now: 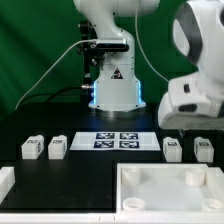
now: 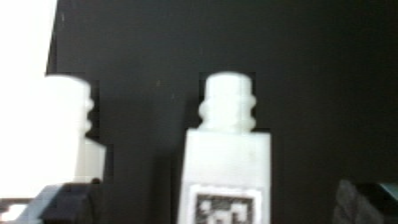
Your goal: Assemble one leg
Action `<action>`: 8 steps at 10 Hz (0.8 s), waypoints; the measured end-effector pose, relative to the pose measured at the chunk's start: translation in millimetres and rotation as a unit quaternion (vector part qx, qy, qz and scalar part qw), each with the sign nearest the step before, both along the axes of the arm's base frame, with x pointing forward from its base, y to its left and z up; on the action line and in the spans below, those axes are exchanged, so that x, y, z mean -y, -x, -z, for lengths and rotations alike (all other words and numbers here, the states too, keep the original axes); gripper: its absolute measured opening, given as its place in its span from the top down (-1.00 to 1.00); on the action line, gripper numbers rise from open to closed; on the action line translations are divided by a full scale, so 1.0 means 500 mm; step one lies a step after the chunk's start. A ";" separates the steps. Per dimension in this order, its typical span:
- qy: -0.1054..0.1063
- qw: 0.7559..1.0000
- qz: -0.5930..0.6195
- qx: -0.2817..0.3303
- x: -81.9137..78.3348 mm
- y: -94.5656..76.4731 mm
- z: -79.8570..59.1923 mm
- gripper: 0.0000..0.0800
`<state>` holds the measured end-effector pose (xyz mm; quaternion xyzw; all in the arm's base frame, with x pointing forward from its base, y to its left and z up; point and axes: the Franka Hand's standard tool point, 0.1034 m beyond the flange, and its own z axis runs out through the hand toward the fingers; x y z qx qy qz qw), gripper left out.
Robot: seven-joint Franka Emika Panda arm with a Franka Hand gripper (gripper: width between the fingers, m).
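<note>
Four small white legs with black-and-white tags lie on the black table: two at the exterior view's left point(image 1: 32, 148) point(image 1: 57, 148) and two at its right point(image 1: 173, 148) point(image 1: 203, 148). My gripper point(image 1: 184, 124) hangs just above the right pair. In the wrist view one leg point(image 2: 228, 140) lies flat between my fingers, its tag facing the camera, and a second leg point(image 2: 68, 125) lies beside it. The gripper point(image 2: 221, 206) is open. Its dark fingertips point(image 2: 61, 206) show at both sides and are apart from the leg.
The marker board point(image 1: 117, 140) lies in the middle in front of the robot base point(image 1: 113, 92). The large white square tray with a raised rim point(image 1: 128, 200) sits near the front. A white piece point(image 1: 5, 180) lies at the front left edge.
</note>
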<state>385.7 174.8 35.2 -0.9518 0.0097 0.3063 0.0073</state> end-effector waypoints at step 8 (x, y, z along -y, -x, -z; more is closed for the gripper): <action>-0.003 0.990 -0.013 -0.142 -0.022 -0.011 0.042 -0.62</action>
